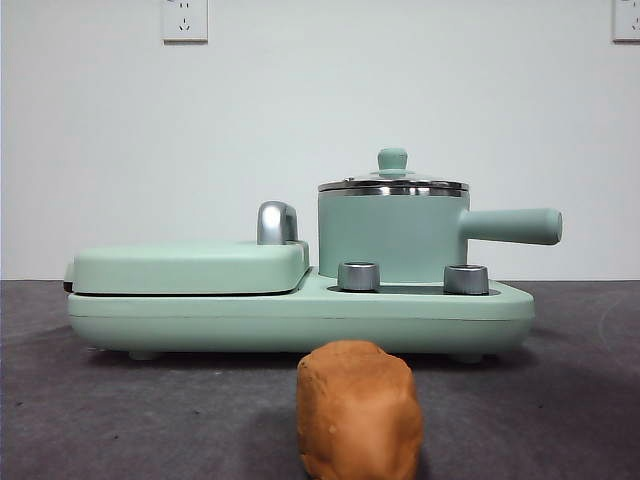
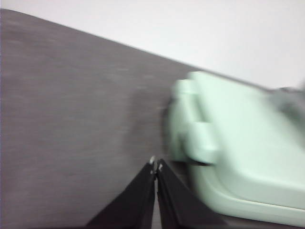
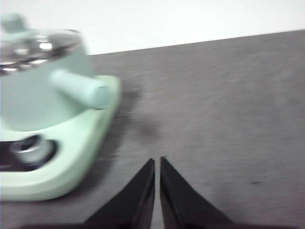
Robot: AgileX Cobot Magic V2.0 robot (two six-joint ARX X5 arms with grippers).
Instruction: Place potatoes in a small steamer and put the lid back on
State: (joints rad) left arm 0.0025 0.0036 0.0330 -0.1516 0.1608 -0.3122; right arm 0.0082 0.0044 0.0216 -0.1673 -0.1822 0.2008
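- One potato (image 1: 357, 410), on the near side of the table (image 1: 150, 410).
- One small steamer (image 1: 395, 232), with one side handle (image 1: 512, 226).
- One lid (image 1: 393, 182) with one knob.
- One flat griddle cover (image 1: 190, 268) with one chrome handle (image 1: 277, 223).
- Two chrome dials (image 1: 359, 276).
- Two wall sockets (image 1: 185, 19).
- Two grippers: left gripper (image 2: 156, 165), right gripper (image 3: 157, 161).

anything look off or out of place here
Nothing damaged, spilled or askew. The lid sits level on the small steamer, and the potato lies on the table in front of the appliance, not yet in the pot.
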